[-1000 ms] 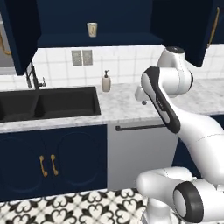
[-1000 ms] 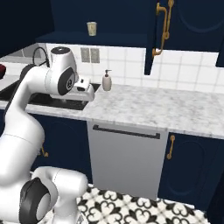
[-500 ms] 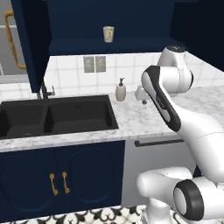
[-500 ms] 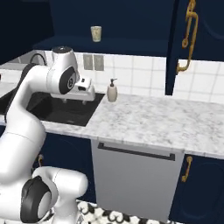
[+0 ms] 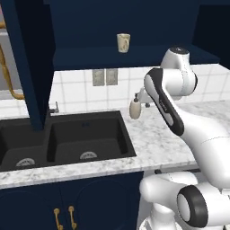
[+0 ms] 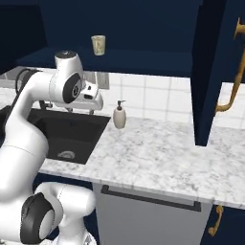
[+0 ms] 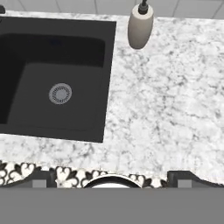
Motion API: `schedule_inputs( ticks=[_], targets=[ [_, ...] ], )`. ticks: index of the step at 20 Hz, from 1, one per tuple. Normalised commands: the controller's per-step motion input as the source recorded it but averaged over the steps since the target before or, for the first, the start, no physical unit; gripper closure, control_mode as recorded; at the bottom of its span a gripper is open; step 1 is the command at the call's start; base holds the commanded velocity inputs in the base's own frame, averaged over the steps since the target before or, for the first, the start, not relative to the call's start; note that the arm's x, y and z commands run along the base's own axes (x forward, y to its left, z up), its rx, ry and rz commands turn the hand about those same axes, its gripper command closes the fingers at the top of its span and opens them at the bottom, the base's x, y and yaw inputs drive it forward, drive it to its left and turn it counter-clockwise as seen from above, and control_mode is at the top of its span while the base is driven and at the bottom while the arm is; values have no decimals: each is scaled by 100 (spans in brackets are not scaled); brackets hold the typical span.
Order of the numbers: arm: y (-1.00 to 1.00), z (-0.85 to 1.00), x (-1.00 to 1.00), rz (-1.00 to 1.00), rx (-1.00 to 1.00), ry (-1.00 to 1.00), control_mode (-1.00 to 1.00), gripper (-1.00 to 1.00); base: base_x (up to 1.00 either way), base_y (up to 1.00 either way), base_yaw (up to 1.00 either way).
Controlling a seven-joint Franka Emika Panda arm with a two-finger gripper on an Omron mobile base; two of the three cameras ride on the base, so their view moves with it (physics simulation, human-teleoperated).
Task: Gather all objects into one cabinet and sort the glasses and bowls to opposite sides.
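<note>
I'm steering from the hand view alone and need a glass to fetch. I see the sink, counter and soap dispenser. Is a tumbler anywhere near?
Observer: Yes, one cream tumbler stands upright on the navy upper cabinet's shelf, just above the wall outlets.
Operator: Is that cabinet shut?
Observer: No, its front is open, and a door with a gold handle stands swung out at its side.
Operator: Anything beside the tumbler?
Observer: On the stretch of shelf I can see, it stands alone.
</note>
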Motion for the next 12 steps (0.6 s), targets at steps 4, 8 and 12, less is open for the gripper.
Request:
schedule_inputs(
  ticks=[4, 8, 12],
  targets=[
    [0, 0, 0, 0, 0, 0, 100, -100, 62, 4, -4],
    [0, 0, 0, 0, 0, 0, 100, -100, 59, 6, -4],
    [0, 0, 0, 0, 0, 0, 100, -100, 36, 6, 0]
  ],
)
